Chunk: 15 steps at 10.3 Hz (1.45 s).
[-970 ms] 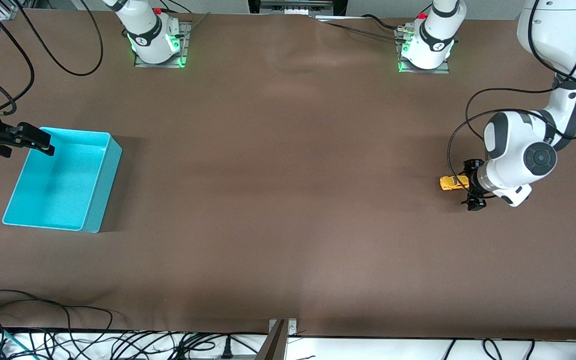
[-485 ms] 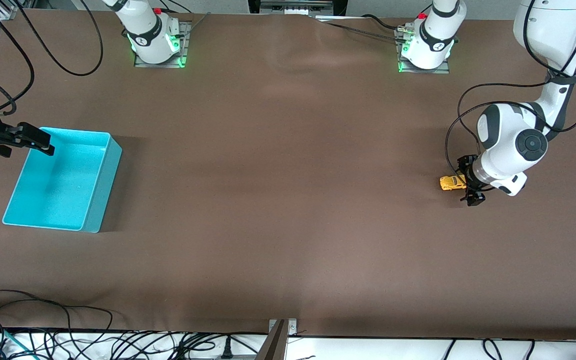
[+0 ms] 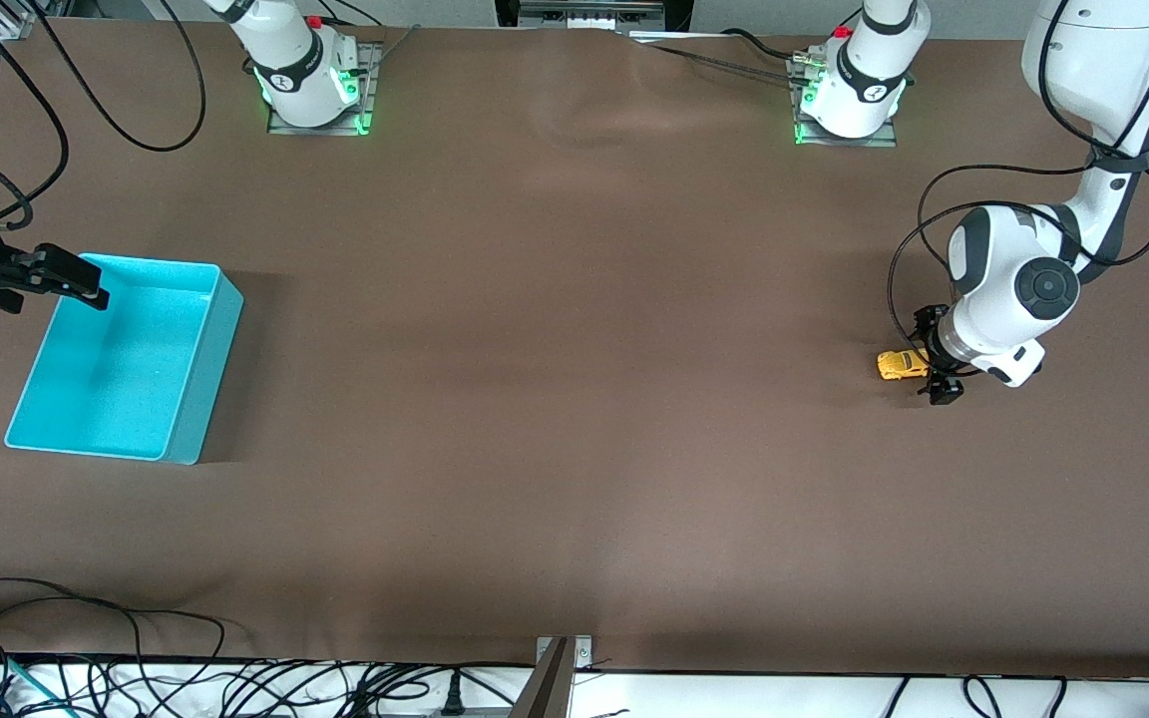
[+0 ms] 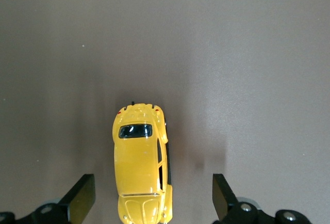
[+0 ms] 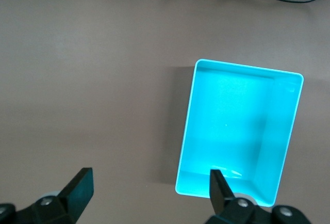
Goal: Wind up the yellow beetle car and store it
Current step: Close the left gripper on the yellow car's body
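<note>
Left wrist view alone shows the left hand (image 4: 149, 203) wide open astride the yellow beetle car (image 4: 141, 164).

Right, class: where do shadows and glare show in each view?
Front view: the turquoise plastic bin casts a dark shadow toward the table's middle, and pale sheen patches streak the brown table. Left wrist view: soft shadow bands flank the tiny yellow beetle car. Right wrist view: the bin's floor glares bright.
</note>
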Available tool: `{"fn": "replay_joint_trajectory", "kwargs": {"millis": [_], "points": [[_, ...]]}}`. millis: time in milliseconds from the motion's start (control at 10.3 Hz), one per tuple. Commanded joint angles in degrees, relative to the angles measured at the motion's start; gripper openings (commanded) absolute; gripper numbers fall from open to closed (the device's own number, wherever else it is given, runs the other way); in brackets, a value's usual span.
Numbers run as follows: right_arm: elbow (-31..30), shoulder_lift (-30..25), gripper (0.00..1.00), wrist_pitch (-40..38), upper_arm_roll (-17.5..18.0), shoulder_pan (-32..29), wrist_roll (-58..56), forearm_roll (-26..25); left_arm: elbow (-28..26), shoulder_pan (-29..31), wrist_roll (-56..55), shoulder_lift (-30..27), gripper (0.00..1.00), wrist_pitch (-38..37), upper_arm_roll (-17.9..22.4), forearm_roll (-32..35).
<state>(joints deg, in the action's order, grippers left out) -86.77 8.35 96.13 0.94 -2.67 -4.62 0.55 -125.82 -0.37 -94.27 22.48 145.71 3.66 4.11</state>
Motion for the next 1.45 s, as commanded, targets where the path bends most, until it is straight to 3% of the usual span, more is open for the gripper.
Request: {"fn": "replay_joint_trajectory", "kwargs": {"millis": [0, 291, 388, 679, 776, 1261, 1358], "points": [[1.0, 0.2, 1.00, -0.7, 0.1, -0.4, 0.1, 1.2, -1.9, 0.1, -1.4, -0.1, 1.00, 3.2, 0.0, 2.0], [1.0, 0.2, 1.00, -0.3, 0.2, -0.4, 0.1, 1.2, -2.1, 0.1, -1.4, 0.3, 0.98, 3.4, 0.0, 2.0], [1.0, 0.2, 1.00, -0.2, 0.2, -0.4, 0.1, 1.2, -2.1, 0.1, -1.4, 0.3, 0.93, 3.5, 0.1, 2.1], [1.0, 0.2, 1.00, -0.2, 0.2, -0.4, 0.1, 1.2, -2.1, 0.1, -1.4, 0.2, 0.20, 3.5, 0.1, 2.1], [1.0, 0.2, 1.00, -0.2, 0.1, -0.4, -0.1, 1.2, -2.1, 0.1, -1.3, 0.1, 0.00, 3.5, 0.1, 2.1], [1.0, 0.2, 1.00, -0.2, 0.1, -0.4, -0.1, 1.2, -1.1, -0.7, -0.7, -1.2, 0.00, 2.3, -0.4, 3.4], [1.0, 0.2, 1.00, -0.2, 0.1, -0.4, -0.1, 1.1, 0.0, -0.9, -1.2, -1.6, 0.00, -0.8, -2.1, 3.4]]}}
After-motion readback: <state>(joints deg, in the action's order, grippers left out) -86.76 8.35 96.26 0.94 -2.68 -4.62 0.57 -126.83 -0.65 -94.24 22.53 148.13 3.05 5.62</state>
